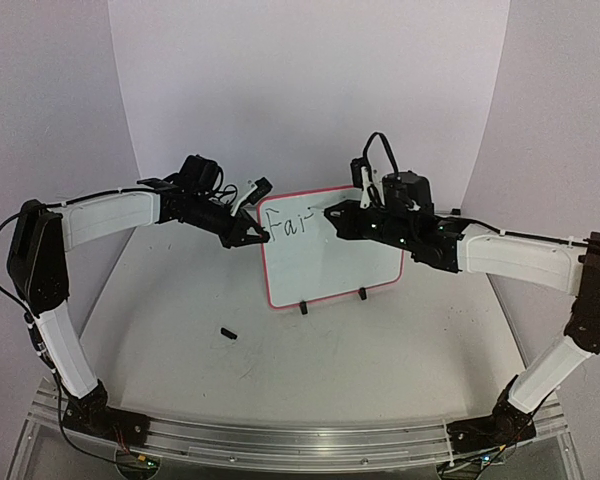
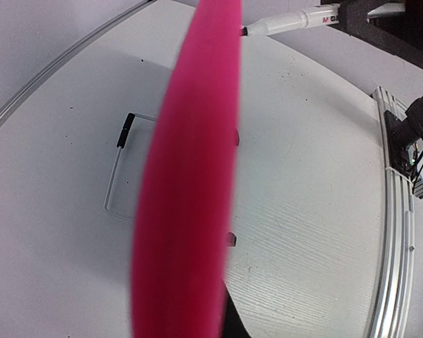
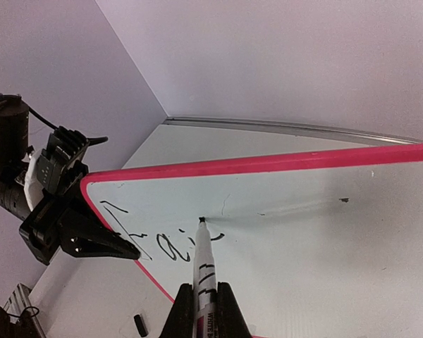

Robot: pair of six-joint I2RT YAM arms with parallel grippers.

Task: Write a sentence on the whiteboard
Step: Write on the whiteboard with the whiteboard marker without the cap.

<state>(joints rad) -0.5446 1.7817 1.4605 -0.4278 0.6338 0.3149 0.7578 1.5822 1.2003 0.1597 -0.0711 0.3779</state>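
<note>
The whiteboard (image 1: 330,255), white with a red-pink frame, stands upright on two black feet mid-table. My left gripper (image 1: 255,237) is shut on its left edge; in the left wrist view that frame (image 2: 187,197) is a blurred pink band hiding the fingers. My right gripper (image 3: 205,292) is shut on a white marker (image 3: 203,271), whose black tip touches the board (image 3: 317,232). The sentence (image 3: 158,243) reads "Fai" plus a short stroke, near the top left corner (image 1: 288,226). The marker (image 2: 289,21) also shows at the top of the left wrist view.
A small black marker cap (image 1: 228,333) lies on the table in front of the board's left side. An aluminium rail (image 1: 300,440) runs along the near edge between the arm bases. White walls close in behind and at both sides.
</note>
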